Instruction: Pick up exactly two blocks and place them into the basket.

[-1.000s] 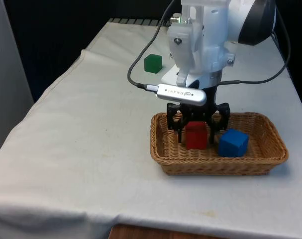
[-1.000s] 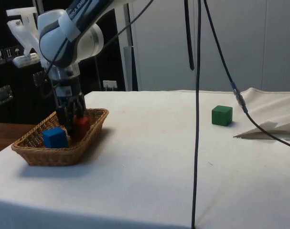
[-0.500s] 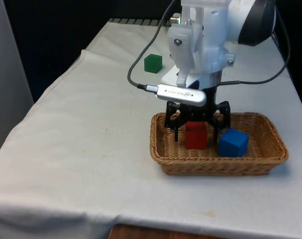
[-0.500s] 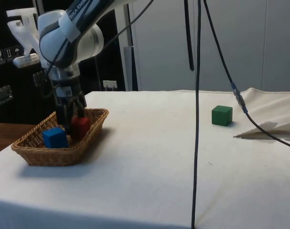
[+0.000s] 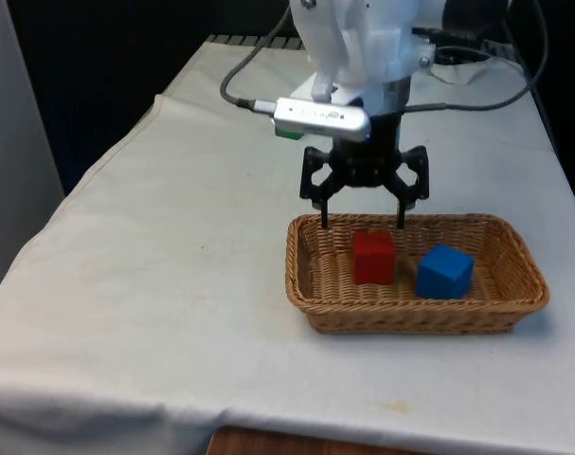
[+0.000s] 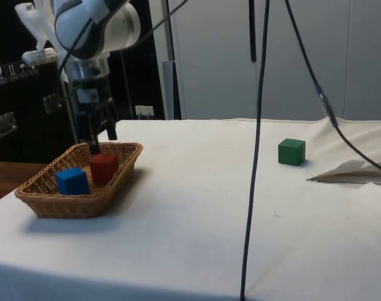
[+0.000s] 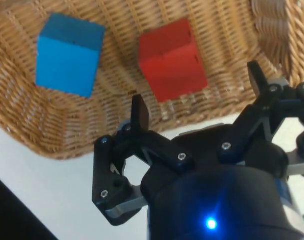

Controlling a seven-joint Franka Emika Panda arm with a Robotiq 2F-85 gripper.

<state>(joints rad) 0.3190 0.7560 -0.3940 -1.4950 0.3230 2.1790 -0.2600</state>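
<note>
Now the gripper (image 5: 363,226) hangs above the basket's far rim with its two black fingers spread wide and nothing between them; in the side view the gripper (image 6: 100,143) points straight down, its tips just over the wicker edge. Directly under it, in the wrist view, the gripper (image 7: 199,100) frames the red block (image 7: 172,60), a matte cube with crisp edges resting on the woven floor. Seen from the front, the red block (image 5: 373,257) sits at about 9 o'clock of the blue block (image 5: 444,271), the two near each other but apart. Both lie inside the basket (image 5: 301,275), an oblong tray of tan wicker with a braided rim and sloping sides. Beyond it, at roughly 11 o'clock across the cloth (image 5: 164,246), a green block (image 6: 291,152) stands alone, well apart. Above the fingers the white arm (image 5: 358,43) rises vertically, its wrist bent over the basket.
</note>
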